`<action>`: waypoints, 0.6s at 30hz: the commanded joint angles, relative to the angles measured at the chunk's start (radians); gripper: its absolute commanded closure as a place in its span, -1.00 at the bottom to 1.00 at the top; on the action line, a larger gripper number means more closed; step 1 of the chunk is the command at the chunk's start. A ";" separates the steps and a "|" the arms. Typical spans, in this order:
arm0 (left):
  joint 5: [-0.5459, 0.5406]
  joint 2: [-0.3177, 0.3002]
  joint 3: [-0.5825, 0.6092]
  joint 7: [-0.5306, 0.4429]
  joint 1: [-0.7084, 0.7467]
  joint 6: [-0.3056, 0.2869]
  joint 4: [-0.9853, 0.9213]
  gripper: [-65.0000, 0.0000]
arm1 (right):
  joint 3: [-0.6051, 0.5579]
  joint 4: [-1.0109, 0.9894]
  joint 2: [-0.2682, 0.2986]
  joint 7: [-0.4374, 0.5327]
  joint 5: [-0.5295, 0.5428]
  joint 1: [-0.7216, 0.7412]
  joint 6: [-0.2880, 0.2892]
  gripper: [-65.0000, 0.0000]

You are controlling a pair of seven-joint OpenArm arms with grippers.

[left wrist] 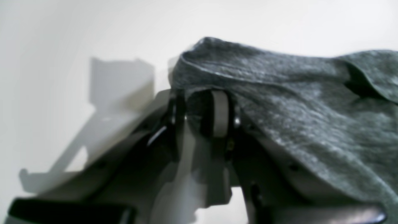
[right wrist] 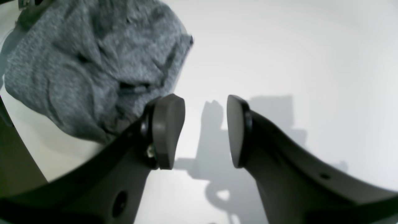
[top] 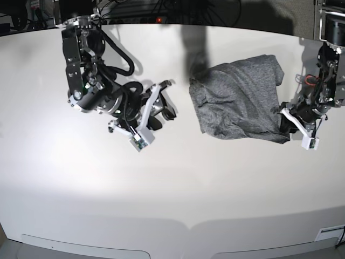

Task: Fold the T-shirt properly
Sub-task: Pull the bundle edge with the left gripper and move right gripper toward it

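In the right wrist view the right gripper fills the foreground with its two dark fingers spread apart, the rounded pads facing each other across a clear gap of bare white table; nothing lies between them and neither pad touches cloth, though the T-shirt sits just beyond the left-hand finger as a crumpled heather-grey heap. In the left wrist view, which is blurred, the left gripper has its jaws close together with a fold of the grey knit between and over them, so it appears to be pinching the hem of the T-shirt, which drapes away to the right across one finger; whether the pads press firmly cannot be told through the blur. From the base camera, farther back, the white table carries one garment only: the T-shirt lies rumpled and partly doubled over in the right half of that view, towards the far edge. The left gripper meets its lower right corner, while the right gripper hovers well apart from the cloth on the other side. Counted: two arms, two grippers, one shirt, one table.
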 commanded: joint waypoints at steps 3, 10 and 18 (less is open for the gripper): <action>-0.002 -0.014 -0.003 -0.024 -0.014 -0.012 0.011 0.56 | 0.002 0.017 -0.021 0.019 0.012 0.022 -0.001 0.17; -0.003 -0.024 -0.003 -0.016 -0.016 -0.012 0.018 0.13 | 0.002 0.017 -0.062 0.011 0.009 0.025 0.000 0.17; -0.169 -0.161 -0.004 0.080 -0.016 0.000 0.133 0.12 | 0.002 0.016 -0.062 0.024 0.005 0.042 -0.001 0.17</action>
